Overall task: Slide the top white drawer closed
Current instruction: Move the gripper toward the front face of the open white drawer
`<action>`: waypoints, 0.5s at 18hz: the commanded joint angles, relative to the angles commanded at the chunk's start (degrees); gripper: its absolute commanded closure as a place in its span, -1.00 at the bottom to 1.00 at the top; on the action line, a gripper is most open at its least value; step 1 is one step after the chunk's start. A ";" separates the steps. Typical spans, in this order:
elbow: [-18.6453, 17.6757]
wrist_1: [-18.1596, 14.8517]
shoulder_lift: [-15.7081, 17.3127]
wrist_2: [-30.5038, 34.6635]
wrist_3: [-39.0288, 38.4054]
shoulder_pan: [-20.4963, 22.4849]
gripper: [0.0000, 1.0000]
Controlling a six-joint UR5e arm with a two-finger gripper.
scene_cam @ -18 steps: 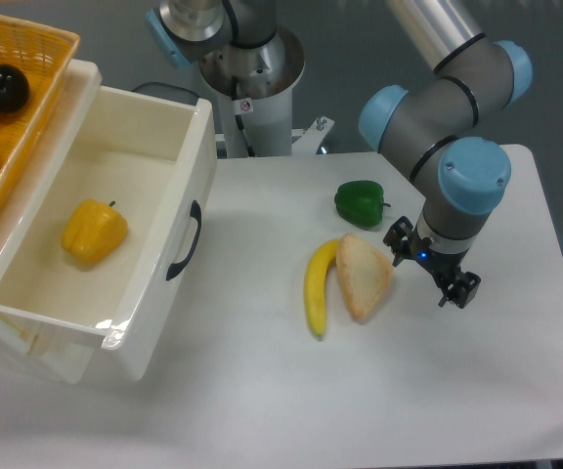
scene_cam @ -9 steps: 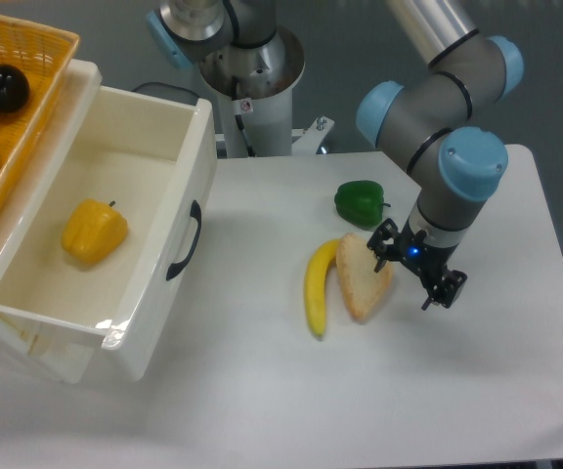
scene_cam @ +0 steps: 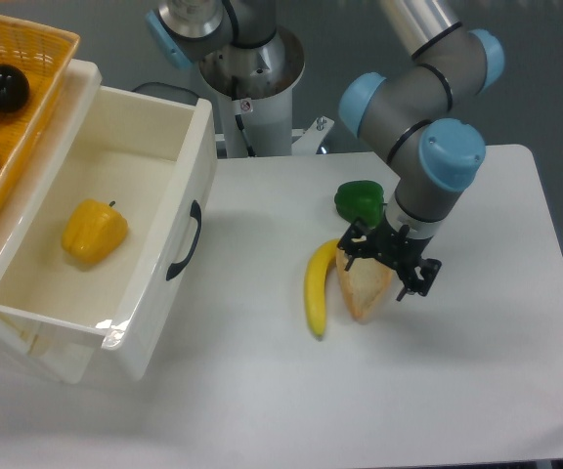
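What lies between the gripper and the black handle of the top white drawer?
In the camera view, the banana lies between the gripper and the top white drawer; otherwise bare table.

White table – grey floor behind, even light.

One high camera; overlooks table

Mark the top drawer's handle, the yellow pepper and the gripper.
top white drawer handle point(scene_cam: 185, 241), fixed camera, middle of the black curve
yellow pepper point(scene_cam: 94, 231), fixed camera, its body
gripper point(scene_cam: 387, 262), fixed camera, between the fingertips
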 joint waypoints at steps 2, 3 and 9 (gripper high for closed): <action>-0.09 -0.52 0.17 -2.55 -0.79 -0.35 -0.86; 0.00 -1.49 0.44 -2.91 -1.49 -0.62 -0.82; 0.53 -4.92 4.30 -2.91 -6.25 -5.44 -0.18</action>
